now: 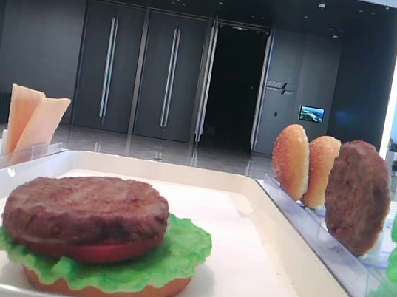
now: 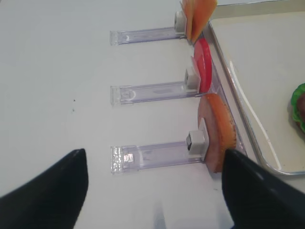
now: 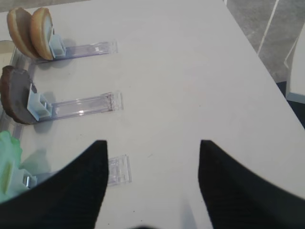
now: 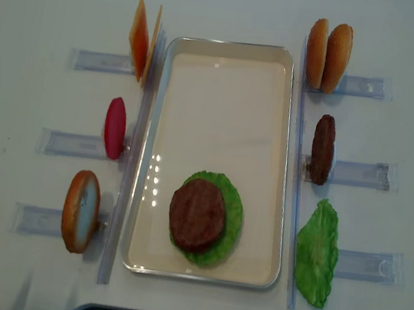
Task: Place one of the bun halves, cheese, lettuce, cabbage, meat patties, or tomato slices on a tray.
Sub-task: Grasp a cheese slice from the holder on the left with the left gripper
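The left claw (image 2: 155, 191) is seen from its wrist view with both dark fingers (image 2: 47, 191) spread wide and nothing held between them; it is poised low over the counter (image 2: 57, 71), pointing toward the clear racks (image 2: 152, 155) at the tray's left side. In the overhead view only a dark tip of it is shown at the lower left corner. The right claw (image 3: 152, 183) is likewise spread wide and empty, held above the counter short of the right-hand racks.

On the left racks, a bun half (image 2: 219, 136) is stood on edge nearest the claw, then a tomato slice (image 2: 204, 64), then the cheese (image 4: 142, 38) farthest away, upright just beside the tray (image 4: 235, 48). On the right racks, two bun halves (image 4: 327, 54), a meat patty (image 4: 322, 149) and a lettuce leaf (image 4: 317, 253) are arranged.

Inside the tray, near its front end, a stack is built: bun half (image 1: 106, 289), lettuce (image 1: 175, 257), tomato slice (image 1: 104, 252) and meat patty (image 1: 84, 210) on top.
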`<action>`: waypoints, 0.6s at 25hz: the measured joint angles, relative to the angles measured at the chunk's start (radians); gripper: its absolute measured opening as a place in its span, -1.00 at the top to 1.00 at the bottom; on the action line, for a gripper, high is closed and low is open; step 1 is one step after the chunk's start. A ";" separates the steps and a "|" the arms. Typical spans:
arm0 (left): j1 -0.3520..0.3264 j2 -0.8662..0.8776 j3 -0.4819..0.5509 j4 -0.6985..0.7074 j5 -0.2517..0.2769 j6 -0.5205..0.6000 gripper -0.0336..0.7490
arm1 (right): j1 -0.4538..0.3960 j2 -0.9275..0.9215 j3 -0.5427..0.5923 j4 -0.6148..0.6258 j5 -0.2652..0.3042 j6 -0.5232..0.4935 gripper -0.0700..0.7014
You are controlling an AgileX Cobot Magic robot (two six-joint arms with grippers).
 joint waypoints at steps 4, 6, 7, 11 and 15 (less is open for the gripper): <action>0.000 0.000 0.000 0.000 0.000 0.000 -0.71 | 0.000 0.000 0.000 0.000 0.000 0.000 -0.29; 0.000 0.001 0.000 0.001 0.000 0.001 -0.70 | 0.000 0.000 0.000 0.000 0.000 0.000 -0.29; 0.000 0.009 0.000 0.003 0.000 0.001 -0.70 | 0.000 0.000 0.000 0.000 0.000 0.000 -0.29; 0.000 0.103 -0.005 0.009 0.004 -0.015 -0.69 | 0.000 0.000 0.000 0.000 0.000 0.000 -0.29; 0.000 0.262 -0.044 0.034 0.015 -0.066 -0.69 | 0.000 0.000 0.000 0.000 0.000 0.000 -0.29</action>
